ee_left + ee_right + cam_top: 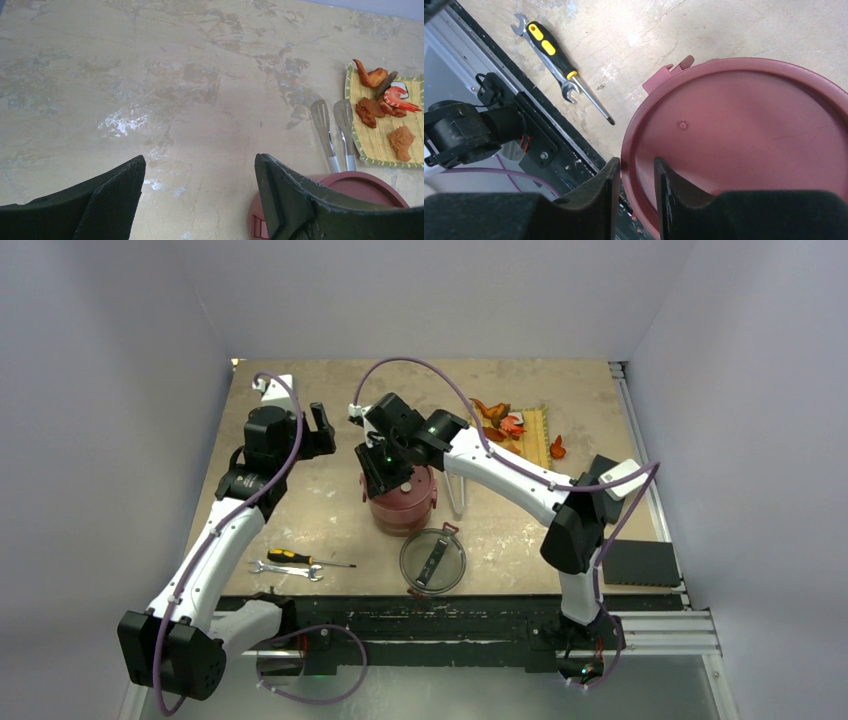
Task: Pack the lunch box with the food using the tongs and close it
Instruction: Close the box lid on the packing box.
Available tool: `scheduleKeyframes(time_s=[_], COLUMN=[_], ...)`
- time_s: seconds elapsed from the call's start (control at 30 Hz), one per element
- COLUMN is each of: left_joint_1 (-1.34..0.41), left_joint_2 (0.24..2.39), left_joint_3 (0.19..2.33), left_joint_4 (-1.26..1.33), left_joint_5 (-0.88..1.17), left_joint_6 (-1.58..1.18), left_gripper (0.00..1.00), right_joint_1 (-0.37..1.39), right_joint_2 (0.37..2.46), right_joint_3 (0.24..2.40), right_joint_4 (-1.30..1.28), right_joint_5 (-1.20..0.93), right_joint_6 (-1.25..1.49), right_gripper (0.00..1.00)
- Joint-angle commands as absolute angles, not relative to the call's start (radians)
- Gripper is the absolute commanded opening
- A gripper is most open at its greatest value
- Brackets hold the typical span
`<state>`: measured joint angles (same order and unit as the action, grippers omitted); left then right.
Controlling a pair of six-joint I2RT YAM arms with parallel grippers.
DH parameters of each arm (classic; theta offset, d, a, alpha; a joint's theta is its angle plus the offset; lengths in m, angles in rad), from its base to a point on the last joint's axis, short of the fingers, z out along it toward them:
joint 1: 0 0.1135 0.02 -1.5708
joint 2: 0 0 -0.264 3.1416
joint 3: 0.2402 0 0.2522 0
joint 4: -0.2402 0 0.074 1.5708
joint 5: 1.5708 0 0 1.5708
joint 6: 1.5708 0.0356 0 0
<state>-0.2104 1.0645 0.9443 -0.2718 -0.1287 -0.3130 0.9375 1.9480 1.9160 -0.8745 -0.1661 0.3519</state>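
**At table (150, 75) centre: opening the lunch box (402, 508)**

Straddling the rim of the red disc lid (749, 140) with the right claw (633, 167), barely parted, seemingly opening to grip it and take the disc off. Holding the left claw (200, 165) spread wide over the table left of the box, out of the way. Showing the tongs (320, 117) lying between box and yellow mat (372, 142), within reach; the food (380, 105) on that mat, unpacked; the dark top lid (433, 560) set aside nearby.
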Motion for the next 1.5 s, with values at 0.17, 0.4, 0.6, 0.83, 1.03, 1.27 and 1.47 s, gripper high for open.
scheduleKeyframes(time_s=[0.17,0.4,0.6,0.83,1.03,1.27,1.47], left_joint_1=[-0.204,-0.204,-0.204,-0.204,-0.206,-0.207,-0.241], left_joint_2=[1.052,1.076,1.083,1.053,1.071,1.06,1.088], left_joint_3=[0.937,0.916,0.887,0.81,0.775,0.752,0.758], left_joint_4=[-0.245,-0.209,-0.175,-0.139,-0.153,-0.193,-0.259], left_joint_5=[-0.08,0.08,0.206,0.365,0.488,0.466,0.38], left_joint_6=[-0.316,-0.314,-0.319,-0.306,-0.277,-0.253,-0.224], left_gripper=[0.8,0.81,0.83,0.87,0.92,0.9,0.88], right_joint_1=[0.939,0.935,0.911,0.887,0.887,0.888,0.895], right_joint_2=[1.875,1.739,1.633,1.564,1.562,1.557,1.56], right_joint_3=[1.929,1.822,1.682,1.516,1.469,1.436,1.38], right_joint_4=[-0.838,-0.762,-0.713,-0.617,-0.555,-0.5,-0.53], right_joint_5=[-0.143,-0.012,0.174,0.172,0.147,0.123,0.17], right_joint_6=[0.351,0.388,0.38,0.376,0.307,0.262,0.267], right_gripper=[0.45,0.63,0.82,0.85,0.99,0.99,0.99])
